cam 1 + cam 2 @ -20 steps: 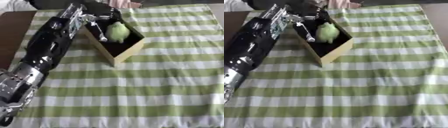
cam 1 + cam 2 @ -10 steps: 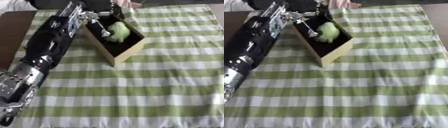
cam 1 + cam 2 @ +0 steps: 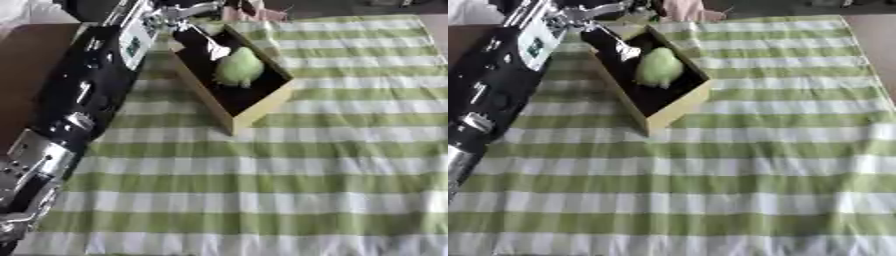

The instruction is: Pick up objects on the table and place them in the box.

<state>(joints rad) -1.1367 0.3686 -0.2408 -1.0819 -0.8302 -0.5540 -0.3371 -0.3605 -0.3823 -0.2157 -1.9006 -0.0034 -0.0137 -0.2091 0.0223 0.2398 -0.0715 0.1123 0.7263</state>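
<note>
A tan cardboard box [image 3: 259, 106] with a dark inside stands at the back left of the checked cloth. A pale green rounded object [image 3: 238, 68] lies inside it. My left arm runs up the left side, and my left hand [image 3: 186, 11] hangs over the box's far end. The hand is open, and one pale fingertip [image 3: 215, 50] reaches down just beside the green object, apart from it or barely touching. My right hand shows in neither view.
The green and white checked cloth [image 3: 737, 170] covers the table in front and to the right of the box. Bare brown tabletop [image 3: 26, 60] shows at the left edge. A pink thing [image 3: 686, 10] lies at the far edge behind the box.
My left hand has risen a little over the box, beside the green object, which stays lying in the box.
</note>
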